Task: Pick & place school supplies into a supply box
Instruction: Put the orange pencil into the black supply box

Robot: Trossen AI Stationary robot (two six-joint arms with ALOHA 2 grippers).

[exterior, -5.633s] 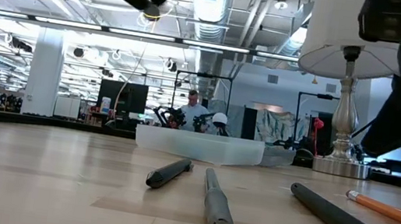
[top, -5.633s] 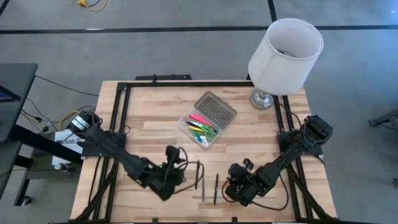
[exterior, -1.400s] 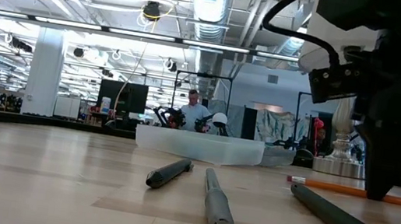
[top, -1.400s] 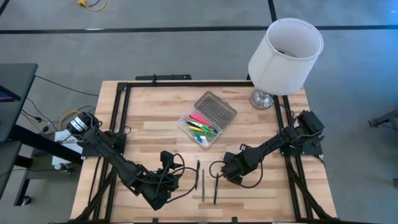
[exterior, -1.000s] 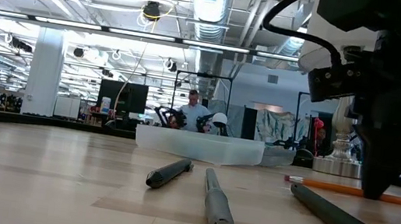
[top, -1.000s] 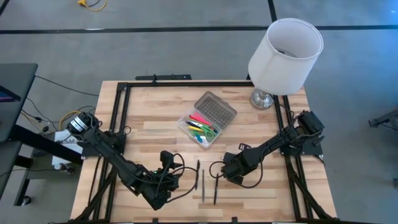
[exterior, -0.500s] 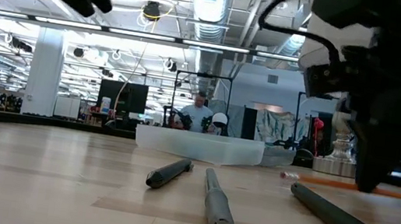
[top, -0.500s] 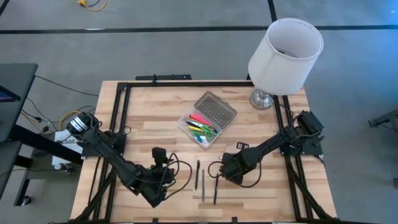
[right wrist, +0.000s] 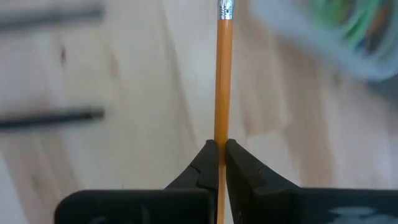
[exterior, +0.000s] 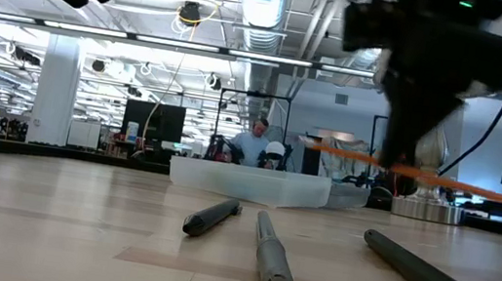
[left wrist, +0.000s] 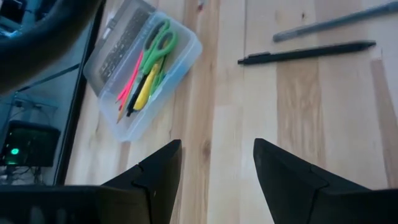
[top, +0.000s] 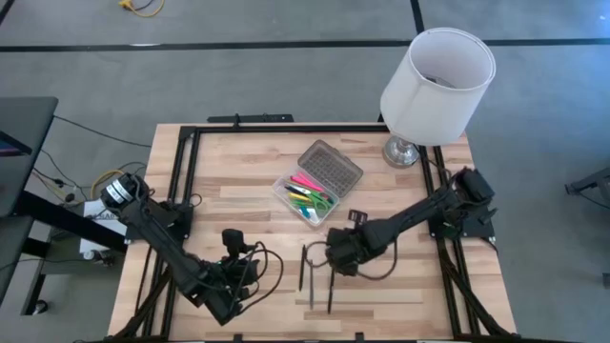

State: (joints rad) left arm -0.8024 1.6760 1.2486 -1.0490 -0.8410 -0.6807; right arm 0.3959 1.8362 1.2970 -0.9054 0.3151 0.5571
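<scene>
An orange pencil hangs above the table with my right gripper shut on it, just on the near side of the supply box. The clear box lies open, its dotted grey lid folded back, with pink, yellow and green supplies and the green-handled scissors inside. Three dark pens lie flat on the wood between my two grippers. My left gripper is open at the near left, over bare table, with nothing between its fingers. My right gripper pinches the pencil's shaft between its two fingertips, about midway along it. The fingers come steeply from above and lie across the pencil. The pencil is lifted clear of the table, nearly level, its eraser end pointing away from the gripper's camera.
A lamp with a white shade stands on its metal base at the far right corner. A black frame borders the wooden table. Bare wood lies at the far left and along the near edge.
My right gripper has risen and gone a little toward the table's left and the box, lifting the orange pencil off the table; it stays nearly level. My left gripper has drawn back toward the table's left edge, away from the pens, rolling as it went, and stays open.
</scene>
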